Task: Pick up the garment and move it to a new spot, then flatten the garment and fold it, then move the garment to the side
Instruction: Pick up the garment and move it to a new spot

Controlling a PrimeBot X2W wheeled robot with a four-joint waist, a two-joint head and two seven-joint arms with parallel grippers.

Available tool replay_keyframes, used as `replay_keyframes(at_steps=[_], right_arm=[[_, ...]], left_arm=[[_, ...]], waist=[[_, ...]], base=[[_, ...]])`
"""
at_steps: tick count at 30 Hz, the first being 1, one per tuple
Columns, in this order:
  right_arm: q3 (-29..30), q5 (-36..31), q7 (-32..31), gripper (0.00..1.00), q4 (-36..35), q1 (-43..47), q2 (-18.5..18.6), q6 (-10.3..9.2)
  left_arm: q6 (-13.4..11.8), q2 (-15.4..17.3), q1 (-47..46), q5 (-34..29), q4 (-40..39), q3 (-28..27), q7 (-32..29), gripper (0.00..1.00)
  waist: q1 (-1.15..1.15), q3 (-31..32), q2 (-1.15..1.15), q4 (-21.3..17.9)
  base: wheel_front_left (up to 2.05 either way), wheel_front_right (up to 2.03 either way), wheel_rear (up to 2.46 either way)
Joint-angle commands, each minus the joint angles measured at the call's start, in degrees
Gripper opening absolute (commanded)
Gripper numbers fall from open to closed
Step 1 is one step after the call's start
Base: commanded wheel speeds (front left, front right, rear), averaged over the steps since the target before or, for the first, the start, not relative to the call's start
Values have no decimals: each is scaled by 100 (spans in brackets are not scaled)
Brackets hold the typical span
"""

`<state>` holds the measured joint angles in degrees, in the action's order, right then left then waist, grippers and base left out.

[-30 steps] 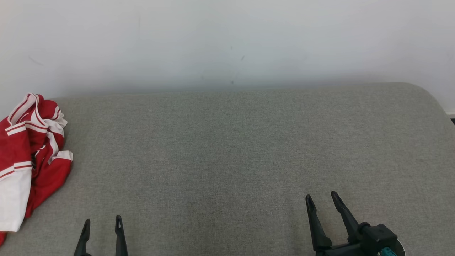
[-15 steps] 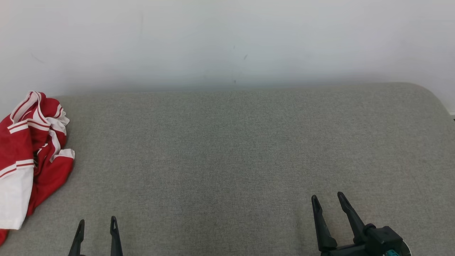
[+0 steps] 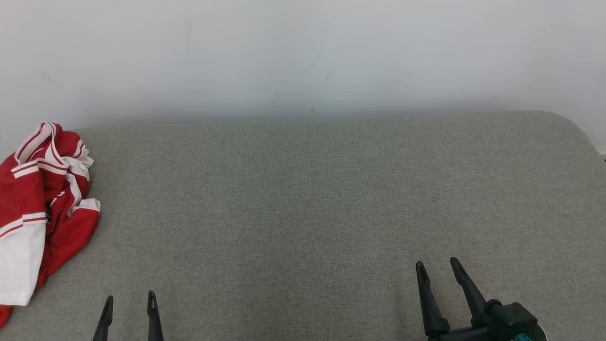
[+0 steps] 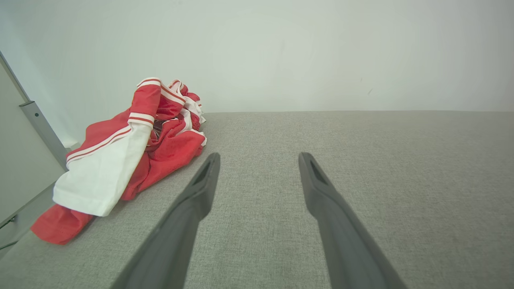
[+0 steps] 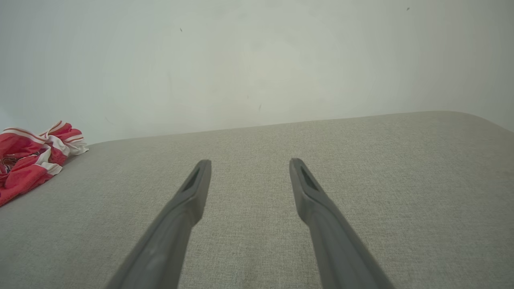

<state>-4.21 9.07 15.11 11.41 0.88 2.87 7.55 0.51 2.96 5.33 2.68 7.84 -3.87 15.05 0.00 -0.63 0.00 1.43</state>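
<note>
The grey padded surface (image 3: 303, 199) carried the crumpled red-and-white garment (image 3: 42, 203) at its left edge, partly overhanging. Near the front edge, the left gripper (image 3: 130, 297) and right gripper (image 3: 436, 262) had their fingers spread, holding nothing. We judged the pick-up not yet begun: the left gripper would need to reach leftward and pinch a raised fold.
</note>
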Motion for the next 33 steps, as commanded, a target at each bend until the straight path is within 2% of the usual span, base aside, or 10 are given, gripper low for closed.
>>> replay_keyframes(at_steps=[1, 15, 33], right_arm=[[4, -2, 8, 100, -7, 19, 1, -12], [-11, -9, 7, 100, -13, 70, 1, -12], [-45, 48, 6, 100, 47, 199, 1, -12]], left_arm=[[-16, -10, 26, 20, -10, 8, 20, 100], [-29, -11, 13, 66, 28, 47, 20, 100], [-53, -11, 159, 67, 75, 0, 20, 100]], waist=[[0, 1, 0, 3], [0, -5, 0, 181], [0, -3, 0, 1475]], base=[[0, 0, 0], [0, 0, 0], [0, 0, 0]])
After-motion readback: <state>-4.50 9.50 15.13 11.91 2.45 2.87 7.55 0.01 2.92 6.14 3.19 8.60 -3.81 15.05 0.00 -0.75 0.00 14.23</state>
